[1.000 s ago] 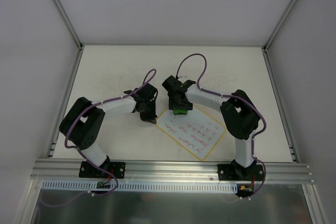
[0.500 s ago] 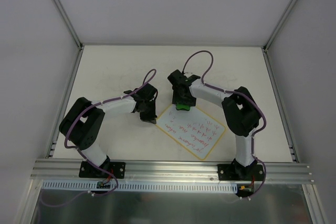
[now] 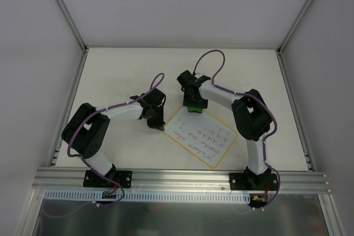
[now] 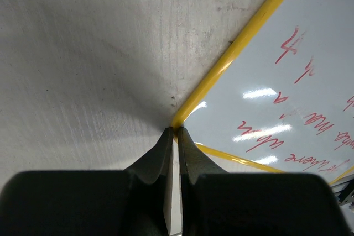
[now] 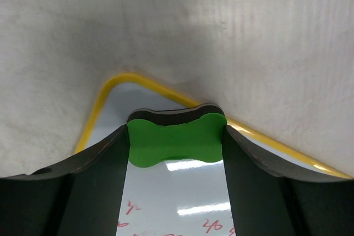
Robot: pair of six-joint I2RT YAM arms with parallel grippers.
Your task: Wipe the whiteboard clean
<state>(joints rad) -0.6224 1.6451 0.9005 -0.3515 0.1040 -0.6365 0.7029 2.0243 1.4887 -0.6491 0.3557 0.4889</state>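
Right wrist shows my right fingers (image 5: 119,153) clamping the green eraser (image 5: 177,139) at the whiteboard (image 5: 166,192) corner; left fingers (image 4: 166,147) (pressed together) touch its rim (image 4: 232,59); red handwriting (image 4: 260,142) unreadable.

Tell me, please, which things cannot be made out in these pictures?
Red handwriting: top view, too small to read.
Whiteboard: left wrist view, cut off by the right edge.
Green eraser underside: right wrist view, hidden by the eraser itself; contact with the board unclear.

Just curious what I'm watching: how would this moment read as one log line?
left pincer: shut, tips at whiteboard corner | right pincer: shut on green eraser, at far corner | red writing: unwiped
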